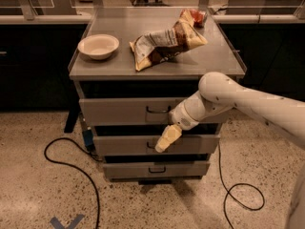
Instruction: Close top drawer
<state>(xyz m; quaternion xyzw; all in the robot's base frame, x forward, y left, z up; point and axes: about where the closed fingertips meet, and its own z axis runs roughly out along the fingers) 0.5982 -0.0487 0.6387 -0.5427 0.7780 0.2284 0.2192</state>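
The top drawer [119,111] is the widest grey front on the metal cabinet, with a small dark bow handle [157,110] at its centre. It stands out a little from the cabinet, with a dark gap above it. My gripper [166,138] is cream-coloured and points down and left. It hangs just below the top drawer's handle, in front of the middle drawer [124,145]. My white arm [224,97] reaches in from the right.
On the cabinet top [86,68] lie a white bowl [98,46] and crumpled snack bags [164,42]. A narrower bottom drawer [133,170] sits below. Black cables [66,161] loop on the speckled floor at left and right. Dark counters stand behind.
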